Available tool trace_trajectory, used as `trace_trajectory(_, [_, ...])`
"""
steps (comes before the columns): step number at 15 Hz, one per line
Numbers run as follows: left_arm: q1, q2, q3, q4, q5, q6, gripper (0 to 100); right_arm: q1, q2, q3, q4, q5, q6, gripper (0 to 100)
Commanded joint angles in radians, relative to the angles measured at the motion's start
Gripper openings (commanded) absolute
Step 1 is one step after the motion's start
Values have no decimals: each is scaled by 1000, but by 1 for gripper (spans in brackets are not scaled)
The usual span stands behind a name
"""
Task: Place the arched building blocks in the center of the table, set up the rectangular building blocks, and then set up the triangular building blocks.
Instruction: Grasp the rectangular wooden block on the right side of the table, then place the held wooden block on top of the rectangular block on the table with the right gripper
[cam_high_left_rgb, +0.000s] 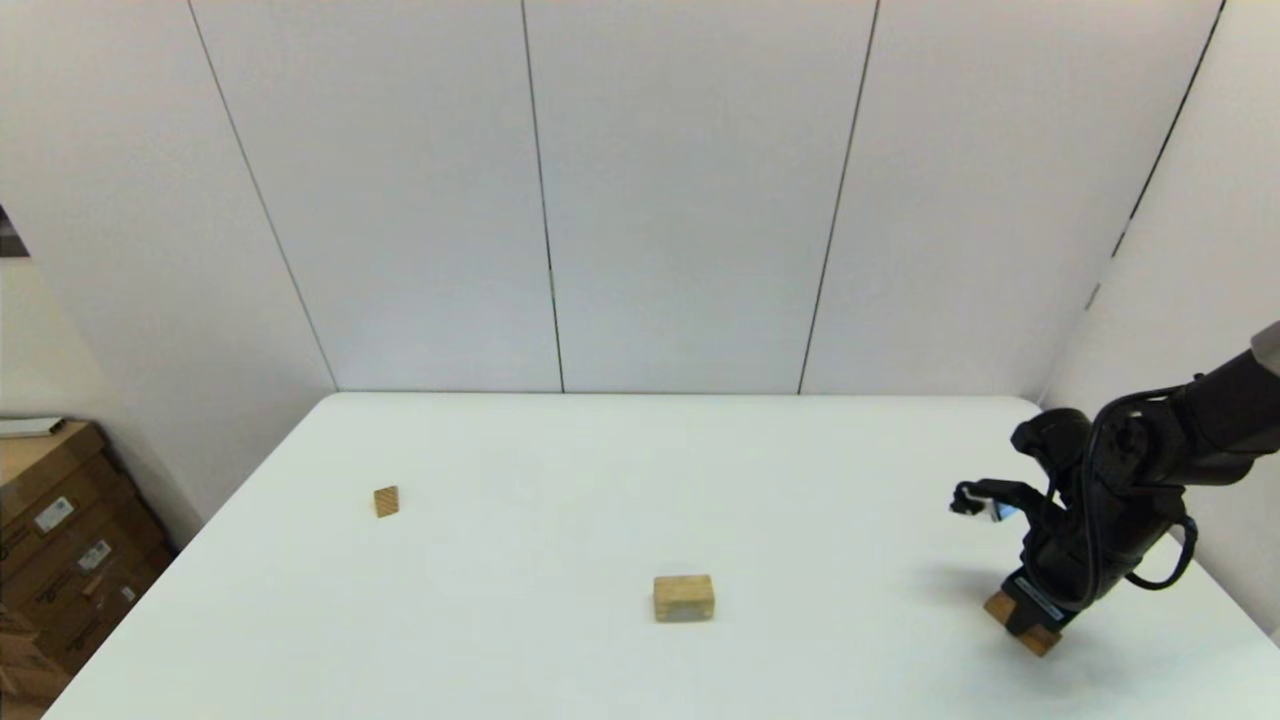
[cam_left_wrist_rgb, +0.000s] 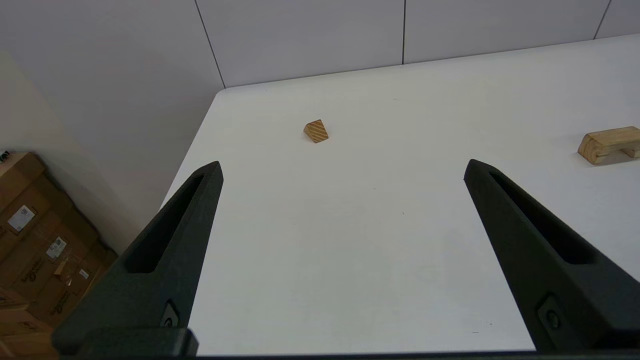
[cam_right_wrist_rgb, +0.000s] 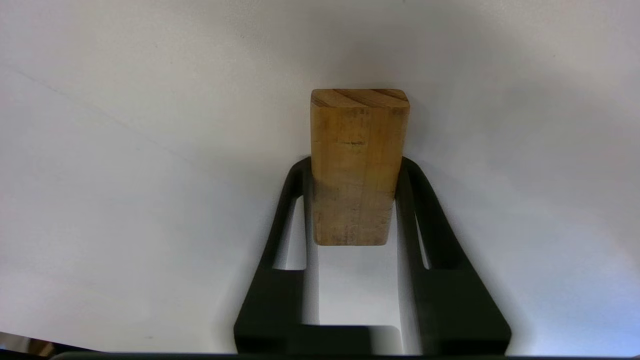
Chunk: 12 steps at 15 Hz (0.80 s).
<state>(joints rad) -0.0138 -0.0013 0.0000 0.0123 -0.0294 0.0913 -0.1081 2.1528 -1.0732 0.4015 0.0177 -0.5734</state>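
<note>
Right gripper (cam_right_wrist_rgb: 356, 165) down at the tabletop (cam_high_left_rgb: 560, 470), fingers (cam_right_wrist_rgb: 292, 200) pinched on the long sides of the rectangular block (cam_right_wrist_rgb: 356, 160), which pokes out past the tips, probably for carrying to the arched block (cam_high_left_rgb: 684, 597) lying well clear at centre. Left gripper (cam_left_wrist_rgb: 342, 167) parked, fingers spread wide and empty, triangular block (cam_left_wrist_rgb: 316, 131) far beyond the tips. No legible writing on any block; cardboard boxes (cam_high_left_rgb: 60, 540) beside the tabletop carry labels too small to read.

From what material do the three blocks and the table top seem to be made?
Rectangular block, clamped in the right gripper: apparently unpainted wood, with grain lines on its end. Triangular block: wood, darker striped grain. Arched block: pale wood. Table: smooth plain white top, possibly plastic or laminate; unclear.
</note>
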Motion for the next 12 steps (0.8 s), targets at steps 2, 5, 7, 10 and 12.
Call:
trace_trajectory(2, [0, 1, 0, 0, -1, 1, 100, 1, -67, 13, 7, 1, -3, 0])
trace_trajectory(5, [0, 1, 0, 0, -1, 1, 100, 1, -117, 18, 10, -1, -3, 0])
trace_trajectory(7, [0, 1, 0, 0, -1, 1, 100, 1, -140, 24, 10, -2, -2, 0])
trace_trajectory(10, [0, 1, 0, 0, 0, 1, 100, 4, -152, 19, 3, 1, -3, 0])
trace_trajectory(12, [0, 1, 0, 0, -1, 1, 100, 5, -151, 9, 0, 2, -29, 0])
